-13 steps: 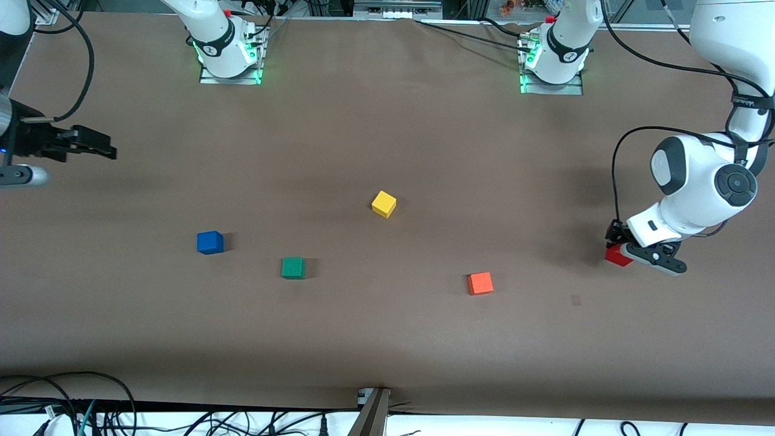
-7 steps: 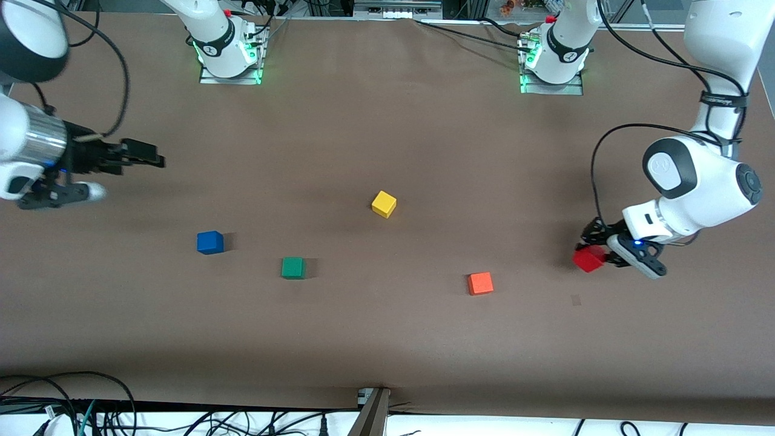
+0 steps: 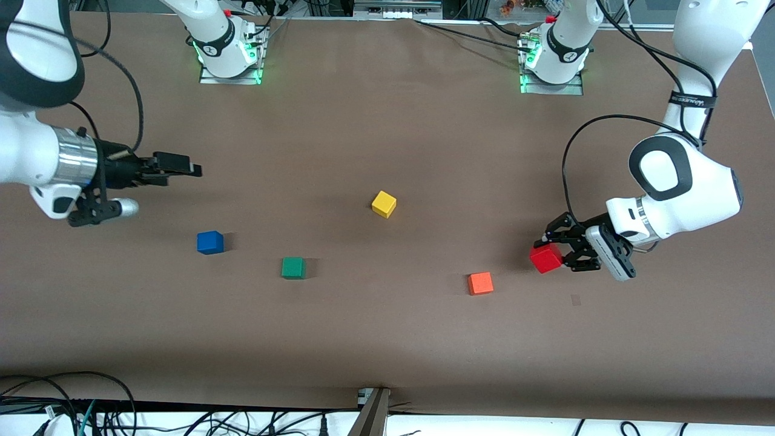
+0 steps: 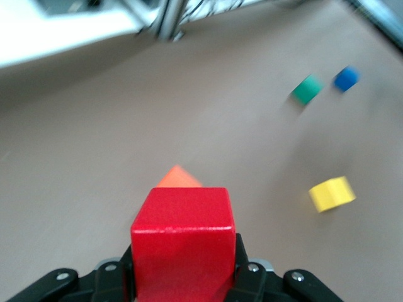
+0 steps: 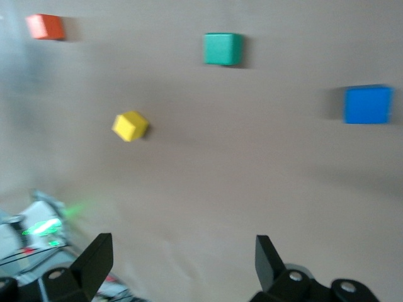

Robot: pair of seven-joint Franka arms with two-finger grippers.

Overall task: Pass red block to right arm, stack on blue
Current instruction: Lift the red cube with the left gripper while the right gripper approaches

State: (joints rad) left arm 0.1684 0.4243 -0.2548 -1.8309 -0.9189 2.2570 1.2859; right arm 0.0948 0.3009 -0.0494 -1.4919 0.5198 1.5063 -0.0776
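The red block hangs above the table near the left arm's end, with my left gripper shut on it. In the left wrist view the red block fills the space between the black fingers. The blue cube rests on the table toward the right arm's end and also shows in the right wrist view. My right gripper hovers over the table near the blue cube, pointing toward the middle. Its jaws stand wide apart with nothing between them.
A green cube lies beside the blue one, toward the middle. A yellow cube sits mid-table. An orange cube lies on the table close to the held red block. Cables run along the table's near edge.
My left gripper has carried the red block toward the middle of the table. My right gripper has also swung in toward the middle, still open.
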